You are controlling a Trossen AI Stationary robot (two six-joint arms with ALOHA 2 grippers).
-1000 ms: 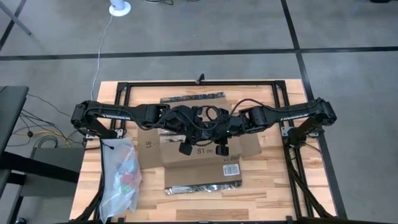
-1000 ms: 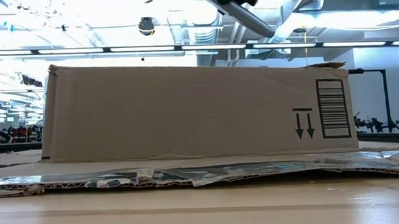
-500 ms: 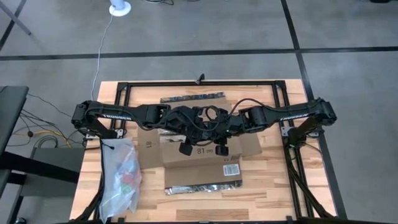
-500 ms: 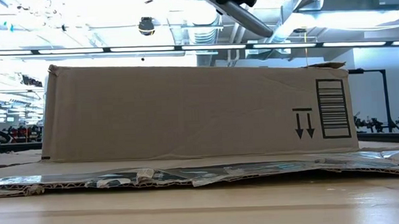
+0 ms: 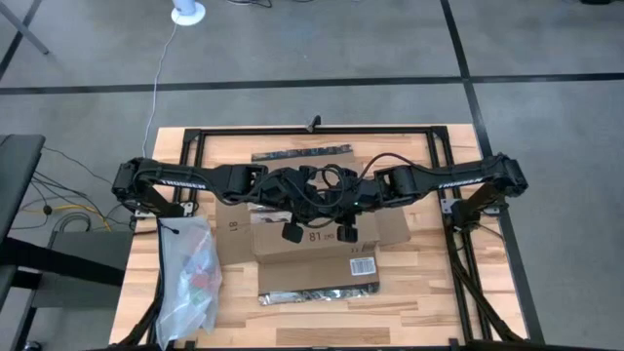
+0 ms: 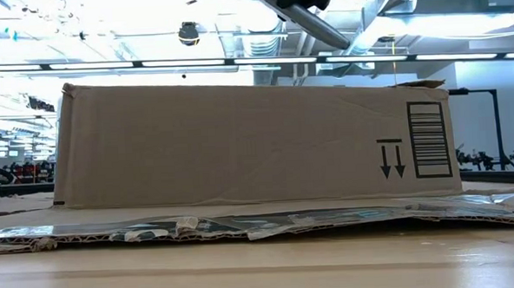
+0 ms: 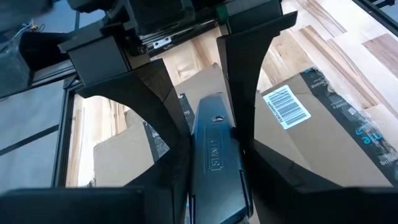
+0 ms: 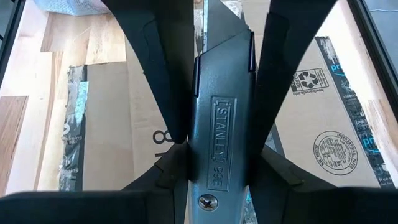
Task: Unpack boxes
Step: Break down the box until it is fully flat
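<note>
A brown corrugated box (image 5: 317, 239), flaps splayed flat, sits mid-tabletop (image 5: 419, 292) (a clear bag (image 5: 190, 278) lies beside it). Both arms meet above it: the left fingers (image 7: 249, 93) clamp a grey metal knife (image 7: 214, 162); the right fingers (image 8: 283, 68) grip the same knife (image 8: 221, 130).

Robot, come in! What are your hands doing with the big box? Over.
Left gripper shut on utility knife; right gripper clamping the other end, above the cardboard box. Box flaps spread. Plastic bag lies beside it.
</note>
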